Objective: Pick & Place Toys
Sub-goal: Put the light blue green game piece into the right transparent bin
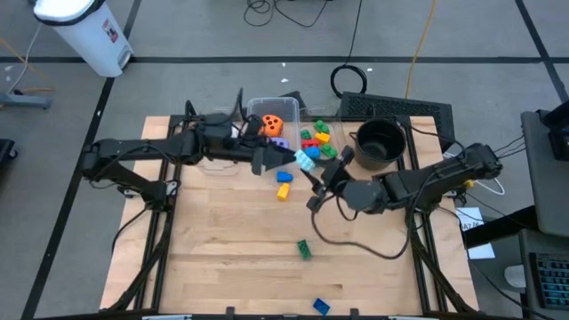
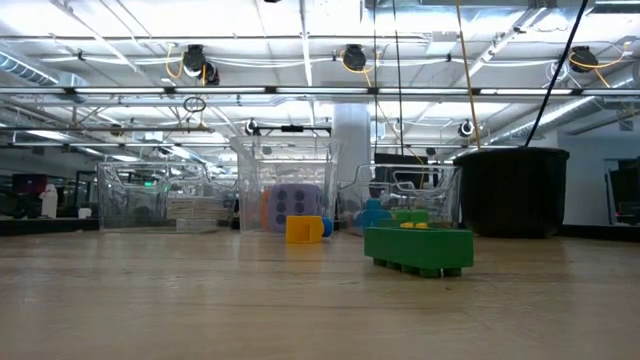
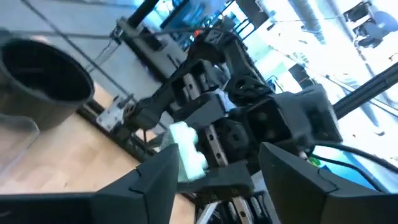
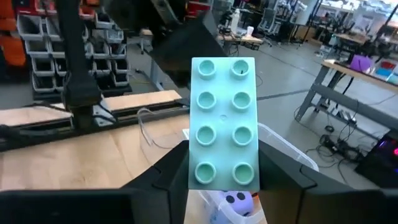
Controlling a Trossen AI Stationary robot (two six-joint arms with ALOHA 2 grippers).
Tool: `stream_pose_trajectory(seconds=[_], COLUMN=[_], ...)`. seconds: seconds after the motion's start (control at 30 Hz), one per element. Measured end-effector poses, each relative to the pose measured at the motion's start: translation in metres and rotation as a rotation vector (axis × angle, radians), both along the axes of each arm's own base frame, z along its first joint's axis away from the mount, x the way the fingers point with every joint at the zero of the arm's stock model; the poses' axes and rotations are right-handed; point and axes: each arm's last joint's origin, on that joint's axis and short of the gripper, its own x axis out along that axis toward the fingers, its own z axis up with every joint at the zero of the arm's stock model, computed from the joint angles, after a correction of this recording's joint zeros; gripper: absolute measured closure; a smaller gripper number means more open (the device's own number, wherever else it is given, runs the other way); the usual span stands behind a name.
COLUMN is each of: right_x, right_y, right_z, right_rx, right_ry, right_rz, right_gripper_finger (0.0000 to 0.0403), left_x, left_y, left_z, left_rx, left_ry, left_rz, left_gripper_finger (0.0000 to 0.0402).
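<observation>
Handing over midair above the bins: my right claw [image 4: 221,163] is clamped on the pale green brick [image 4: 224,121], my left claw [image 3: 211,168] apart beside it, so I'd back left clear before lowering into the brick bin [image 1: 331,142].

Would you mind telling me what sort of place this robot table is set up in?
Probably a robotics lab or workshop: exposed ceiling pipes and strip lights, shelves of storage bins, and a workbench with loose cables beyond the wooden table.
</observation>
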Motion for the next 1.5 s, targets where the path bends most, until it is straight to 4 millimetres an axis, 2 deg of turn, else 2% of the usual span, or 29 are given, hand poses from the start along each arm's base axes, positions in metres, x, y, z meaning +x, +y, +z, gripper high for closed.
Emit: stream_pose_trajectory(seconds=[0.17, 0.33, 0.53, 0.67, 0.73, 0.9, 1.0, 1.23, 1.4, 1.5], right_x=[-0.006, -0.016, -0.015, -0.016, -0.024, -0.040, -0.046, -0.033, -0.028, -0.022], right_y=[-0.031, -0.089, -0.159, -0.200, -0.215, -0.235, -0.242, -0.256, -0.260, -0.264], right_z=[0.004, -0.003, -0.030, -0.063, -0.082, -0.116, -0.128, -0.156, -0.180, -0.184], right_rx=[0.056, 0.204, 0.296, 0.346, 0.388, 0.429, 0.461, 0.506, 0.545, 0.536], right_ry=[0.022, 0.129, 0.305, 0.317, 0.328, 0.273, 0.257, 0.273, 0.351, 0.372], right_rz=[-0.019, -0.045, -0.044, -0.051, -0.053, -0.049, -0.029, 0.017, 0.014, 0.024], right_gripper_finger=[0.0265, 0.0264, 0.0265, 0.0264, 0.0264, 0.0265, 0.0265, 0.0265, 0.0265, 0.0265], left_x=[-0.008, -0.011, -0.011, -0.011, -0.011, -0.011, -0.010, -0.002, 0.002, 0.004], left_y=[0.003, 0.004, 0.004, 0.004, 0.004, 0.004, 0.005, 0.009, 0.010, 0.010], left_z=[0.015, 0.026, 0.027, 0.026, 0.026, 0.026, 0.025, 0.018, 0.013, 0.012], left_rx=[0.105, 0.188, 0.252, 0.275, 0.274, 0.274, 0.273, 0.260, 0.257, 0.259], left_ry=[-0.105, -0.211, -0.227, -0.224, -0.220, -0.221, -0.216, -0.177, -0.156, -0.156], left_rz=[0.029, 0.060, 0.083, 0.085, 0.084, 0.086, 0.108, 0.204, 0.233, 0.236], left_gripper_finger=[0.0173, 0.0182, 0.0197, 0.0206, 0.0210, 0.0215, 0.0212, 0.0197, 0.0193, 0.0199])
